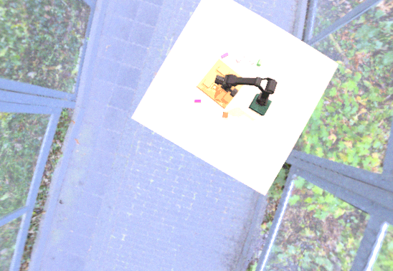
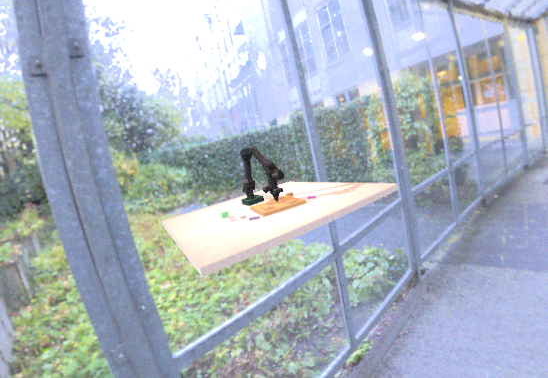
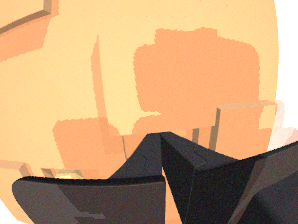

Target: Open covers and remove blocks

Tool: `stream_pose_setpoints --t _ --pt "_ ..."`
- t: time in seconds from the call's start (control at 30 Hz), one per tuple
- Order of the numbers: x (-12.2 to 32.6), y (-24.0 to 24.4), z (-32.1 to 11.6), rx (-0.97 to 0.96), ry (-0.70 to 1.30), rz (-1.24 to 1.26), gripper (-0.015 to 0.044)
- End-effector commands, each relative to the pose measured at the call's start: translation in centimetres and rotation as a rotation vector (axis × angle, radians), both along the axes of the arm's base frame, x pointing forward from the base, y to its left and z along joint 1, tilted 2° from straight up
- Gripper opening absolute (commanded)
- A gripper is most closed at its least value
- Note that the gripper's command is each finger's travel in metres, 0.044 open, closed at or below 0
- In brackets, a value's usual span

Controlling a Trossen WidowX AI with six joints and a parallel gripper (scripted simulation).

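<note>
On the table (image 1: 258,148) (image 2: 215,246), the puzzle board (image 1: 216,71) (image 2: 270,210) (image 3: 75,75) lies beneath the gripper (image 1: 225,86) (image 2: 277,200) (image 3: 161,133), whose fingers are closed together with nothing between them. In the wrist view, a raised panel (image 3: 245,122), probably a cover, lies at three o'clock from the fingertips; its visible side edge runs roughly twelve to six, its full long axis hidden. A sideways push likely needs the tips against that edge; contact cannot be told.
</note>
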State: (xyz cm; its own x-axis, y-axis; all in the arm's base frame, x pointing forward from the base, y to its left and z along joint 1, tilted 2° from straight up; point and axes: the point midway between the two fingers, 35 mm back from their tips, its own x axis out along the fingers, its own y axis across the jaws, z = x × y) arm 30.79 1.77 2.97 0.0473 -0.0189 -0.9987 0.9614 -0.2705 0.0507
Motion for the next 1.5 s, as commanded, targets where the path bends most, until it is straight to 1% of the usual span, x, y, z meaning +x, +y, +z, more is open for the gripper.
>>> stream_pose_setpoints --t 0.0,1.13,1.47 --pt "-0.1 -0.5 0.2 0.002 -0.008 0.0 0.0" --pt "-1.3 -3.6 0.2 -0.001 -0.007 0.0 0.0" --pt "-1.3 -3.7 1.4 -0.001 -0.008 0.0 0.0"
